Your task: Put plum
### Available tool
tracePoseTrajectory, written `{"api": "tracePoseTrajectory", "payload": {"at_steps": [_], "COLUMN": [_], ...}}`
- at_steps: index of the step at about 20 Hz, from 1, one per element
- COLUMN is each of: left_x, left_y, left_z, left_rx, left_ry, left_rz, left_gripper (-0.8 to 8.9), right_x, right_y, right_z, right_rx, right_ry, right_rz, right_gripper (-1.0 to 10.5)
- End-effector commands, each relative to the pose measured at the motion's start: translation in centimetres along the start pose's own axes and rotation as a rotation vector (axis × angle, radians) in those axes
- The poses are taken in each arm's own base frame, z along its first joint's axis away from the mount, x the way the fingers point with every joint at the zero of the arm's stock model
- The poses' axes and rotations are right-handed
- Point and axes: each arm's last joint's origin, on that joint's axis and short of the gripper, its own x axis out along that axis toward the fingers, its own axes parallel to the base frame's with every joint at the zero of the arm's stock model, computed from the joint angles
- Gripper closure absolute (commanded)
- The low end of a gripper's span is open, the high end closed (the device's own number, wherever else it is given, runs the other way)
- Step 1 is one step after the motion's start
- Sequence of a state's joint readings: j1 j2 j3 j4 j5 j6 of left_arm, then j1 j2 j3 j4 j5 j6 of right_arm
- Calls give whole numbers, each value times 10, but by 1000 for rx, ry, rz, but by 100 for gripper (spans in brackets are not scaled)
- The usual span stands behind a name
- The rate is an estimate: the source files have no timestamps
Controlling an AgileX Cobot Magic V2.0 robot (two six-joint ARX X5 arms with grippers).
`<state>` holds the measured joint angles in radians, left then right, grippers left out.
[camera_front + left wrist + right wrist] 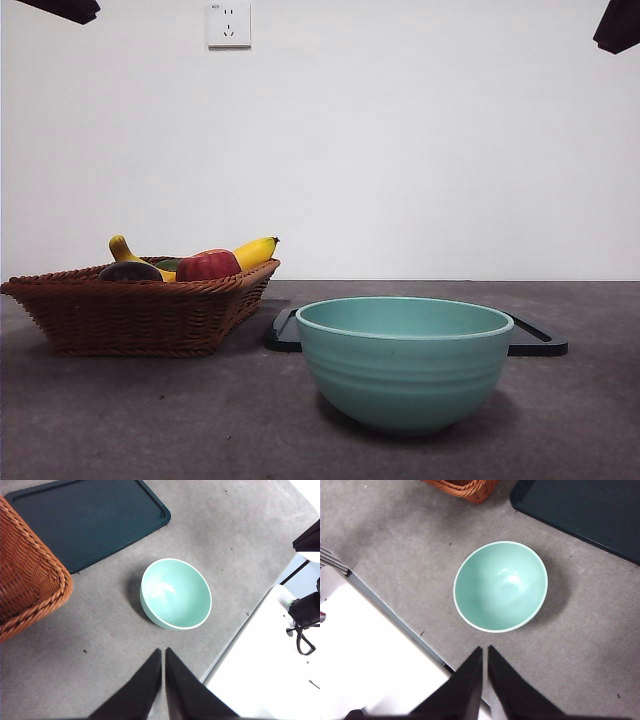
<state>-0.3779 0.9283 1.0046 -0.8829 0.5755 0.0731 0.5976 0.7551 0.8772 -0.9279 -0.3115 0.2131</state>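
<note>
Nothing's been picked up yet, so the job looks basically unstarted. The plum is sitting in the wicker basket with the other fruit, well away from both tools. The left tool and right tool are both being held clenched and empty, high above the counter, each looking down on the empty green bowl. Everything's left: reaching, grabbing, placing.
</note>
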Motion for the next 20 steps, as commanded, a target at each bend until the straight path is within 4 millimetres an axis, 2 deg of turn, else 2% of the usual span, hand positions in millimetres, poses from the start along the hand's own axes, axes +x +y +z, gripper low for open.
{"api": "tracePoseTrajectory", "payload": {"at_steps": [1,8,10,11,13,16,18,20], "left_x": [-1,-1,-5,-10,-27,-54,-62,-62], "left_y": [-1,-1,-3,-4,-2,4,9,14], "left_z": [4,4,3,2,7,9,-1,-20], "left_rx": [26,29,36,101,159,205,214,228], "left_ry": [-11,-14,-29,-56,-190,-469,-628,-753], "left_rz": [-7,-7,-1,25,126,378,535,669], "left_gripper": [805,805,805,805,805,805,805,805], "right_x": [-2,-2,-2,-2,-2,-2,-2,-2], "right_y": [3,3,3,3,3,3,3,3], "right_z": [4,4,4,4,4,4,4,4], "right_rx": [-23,-23,-23,-23,-23,-23,-23,-23], "right_ry": [-13,-13,-13,-13,-13,-13,-13,-13], "right_rz": [11,11,11,11,11,11,11,11], "right_gripper": [941,941,941,941,941,941,941,941]}}
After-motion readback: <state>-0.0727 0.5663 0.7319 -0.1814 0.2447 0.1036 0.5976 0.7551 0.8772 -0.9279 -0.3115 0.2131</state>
